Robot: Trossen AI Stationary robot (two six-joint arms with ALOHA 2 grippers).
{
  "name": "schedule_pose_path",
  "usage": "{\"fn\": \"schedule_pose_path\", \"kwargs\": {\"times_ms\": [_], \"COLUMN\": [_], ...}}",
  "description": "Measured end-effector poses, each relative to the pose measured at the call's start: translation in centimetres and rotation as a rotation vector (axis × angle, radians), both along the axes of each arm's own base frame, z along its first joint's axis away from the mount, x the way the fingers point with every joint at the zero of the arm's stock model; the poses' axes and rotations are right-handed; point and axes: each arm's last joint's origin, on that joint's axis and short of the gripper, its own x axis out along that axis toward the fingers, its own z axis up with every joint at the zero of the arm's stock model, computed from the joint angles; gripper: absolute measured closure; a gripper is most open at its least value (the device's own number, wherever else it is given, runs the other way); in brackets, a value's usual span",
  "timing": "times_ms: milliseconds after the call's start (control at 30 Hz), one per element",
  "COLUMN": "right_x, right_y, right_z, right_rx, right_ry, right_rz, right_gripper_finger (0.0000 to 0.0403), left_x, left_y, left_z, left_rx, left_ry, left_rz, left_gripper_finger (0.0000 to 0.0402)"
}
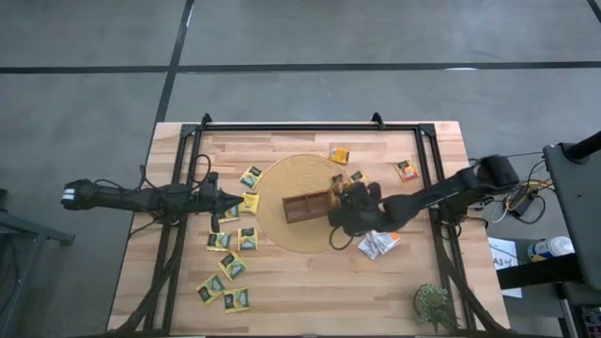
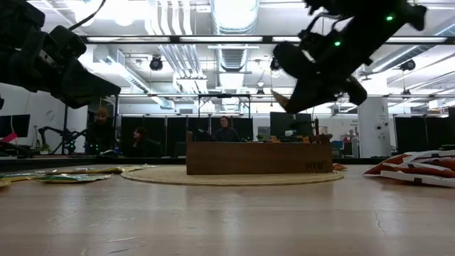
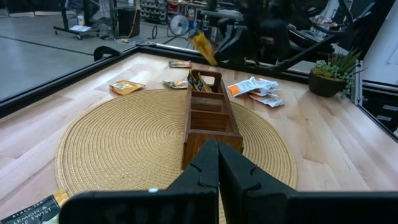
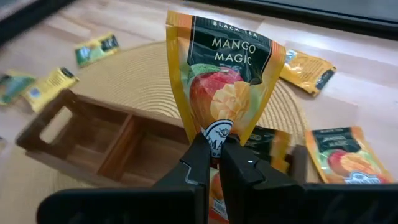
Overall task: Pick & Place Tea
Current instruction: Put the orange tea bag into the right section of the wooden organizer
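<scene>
My right gripper (image 1: pixel 340 200) (image 4: pixel 214 146) is shut on an orange "Mango Magic" tea packet (image 4: pixel 221 74), above the right end of the brown wooden tray (image 1: pixel 305 205) (image 4: pixel 106 143). The tray rests on a round woven mat (image 1: pixel 282 178). Another orange packet (image 4: pixel 268 144) lies in the tray's right-end compartment. Yellow-green packets (image 1: pixel 232 265) lie on the table's left part, orange ones (image 1: pixel 339 156) (image 1: pixel 406 170) lie toward the far right, and white-and-orange ones (image 1: pixel 378 244) lie right of the mat. My left gripper (image 1: pixel 235 200) (image 3: pixel 217 165) is shut and empty, just left of the mat. My right gripper pinches the orange packet between its two fingers by the middle of one short edge (image 4: pixel 217 132). The rest of the packet sticks out flat beyond the fingertips. The fingers come slanting down from the table's right. The packet (image 2: pixel 281 99) is lifted clear, above the tray's right end.
A small potted plant (image 1: pixel 434 302) stands at the table's near right corner. A black frame rail (image 1: pixel 310 126) runs along the far edge and down both sides. Bare wood shows along the near middle (image 1: pixel 329 291). People sit in the room beyond the table (image 2: pixel 226 129).
</scene>
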Motion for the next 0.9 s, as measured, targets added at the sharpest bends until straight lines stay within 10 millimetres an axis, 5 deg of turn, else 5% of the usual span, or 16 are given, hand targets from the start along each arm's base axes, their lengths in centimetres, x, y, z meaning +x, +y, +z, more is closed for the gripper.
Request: {"fn": "schedule_pose_path", "kwargs": {"times_ms": [533,900], "right_x": [3.2,2.8], "right_y": [-0.3,-1.6], "right_z": [-0.6,-2.1], "right_rx": [0.111,0.182], "right_ry": [0.276,0.323], "right_rz": [-0.143,-0.190], "right_gripper_finger": [0.0385,0.0385], "left_x": [0.0,0.0], "left_y": [0.0,0.0], "left_z": [0.0,0.0], "left_rx": [0.000,0.000], "left_ry": [0.000,0.004], "left_rz": [0.000,0.000], "left_gripper_finger": [0.0402,0.0402]}}
